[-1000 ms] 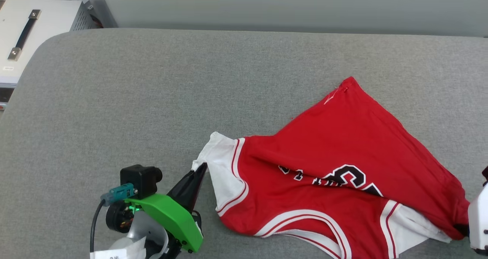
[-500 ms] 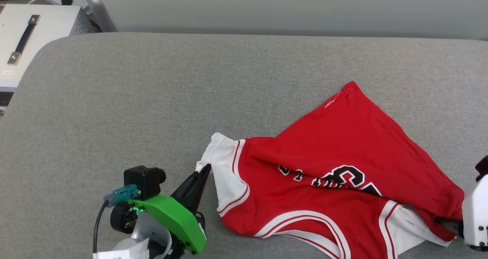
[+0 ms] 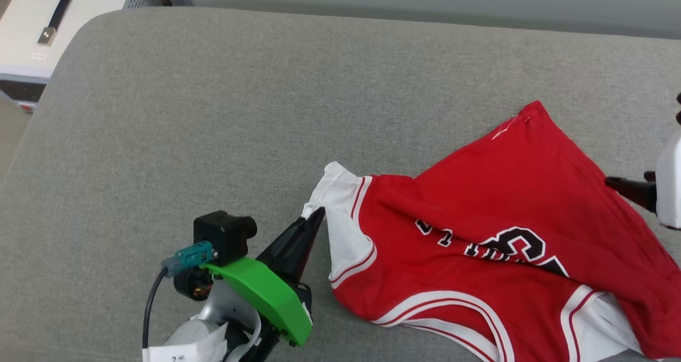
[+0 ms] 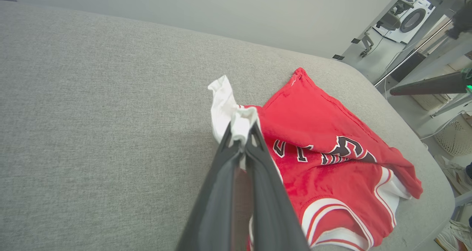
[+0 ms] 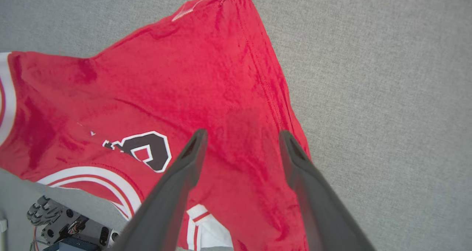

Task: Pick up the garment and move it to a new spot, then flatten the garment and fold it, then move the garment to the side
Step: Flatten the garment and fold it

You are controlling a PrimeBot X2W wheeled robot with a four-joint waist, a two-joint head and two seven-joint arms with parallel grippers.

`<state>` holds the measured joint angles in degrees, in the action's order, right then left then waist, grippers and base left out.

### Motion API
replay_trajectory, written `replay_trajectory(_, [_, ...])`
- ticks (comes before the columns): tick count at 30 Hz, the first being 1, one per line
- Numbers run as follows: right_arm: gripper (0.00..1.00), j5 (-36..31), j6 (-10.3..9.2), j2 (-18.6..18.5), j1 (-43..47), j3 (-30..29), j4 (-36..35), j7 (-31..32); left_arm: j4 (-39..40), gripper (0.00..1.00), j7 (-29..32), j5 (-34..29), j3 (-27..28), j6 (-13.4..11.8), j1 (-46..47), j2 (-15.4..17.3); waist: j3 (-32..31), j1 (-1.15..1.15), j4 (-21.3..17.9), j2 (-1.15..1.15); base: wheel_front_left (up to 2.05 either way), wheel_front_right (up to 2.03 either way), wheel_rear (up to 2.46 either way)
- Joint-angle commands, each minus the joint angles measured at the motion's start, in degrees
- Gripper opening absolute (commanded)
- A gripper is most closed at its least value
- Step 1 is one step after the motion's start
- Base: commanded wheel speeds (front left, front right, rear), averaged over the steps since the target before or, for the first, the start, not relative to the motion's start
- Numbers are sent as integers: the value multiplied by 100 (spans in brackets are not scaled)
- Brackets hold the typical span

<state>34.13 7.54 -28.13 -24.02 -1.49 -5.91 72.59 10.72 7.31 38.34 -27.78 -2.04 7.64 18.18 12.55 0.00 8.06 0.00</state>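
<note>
The garment (image 3: 495, 202) is a red jersey with white sleeves and black-white lettering, lying crumpled on the right half of a grey padded surface (image 3: 213, 112). My left gripper (image 3: 318, 213) is shut on the tip of the garment's white left sleeve (image 4: 236, 118), which bunches between the fingertips in the left wrist view. My right gripper (image 3: 617, 183) shows at the right edge of the head view, beside the garment's right side. In the right wrist view the right gripper (image 5: 243, 134) is open above the red cloth (image 5: 202, 77), with nothing between its fingers.
A white box with a dark handle (image 3: 53, 21) stands beyond the surface's far left corner. The grey surface ends in a rounded edge (image 4: 424, 133) past the garment, with floor and room clutter beyond. Bare grey surface stretches left of the garment.
The head view has shifted. My right gripper has left the garment's lower right corner and moved up along its right side, now open. The left gripper still pinches the sleeve.
</note>
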Motion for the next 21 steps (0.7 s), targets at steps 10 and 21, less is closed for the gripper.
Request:
replay_trajectory(10, [100,-592,-5,41,-1414,312,1282,-22,193,0,-2,-153,-214,12,396,-201,937,0,793,0,0,0,0])
replay_trajectory(21, [100,-845,-5,-169,-1971,624,2116,-274,97,0,-29,-242,-425,112,662,-354,1260,0,1125,0,0,0,0])
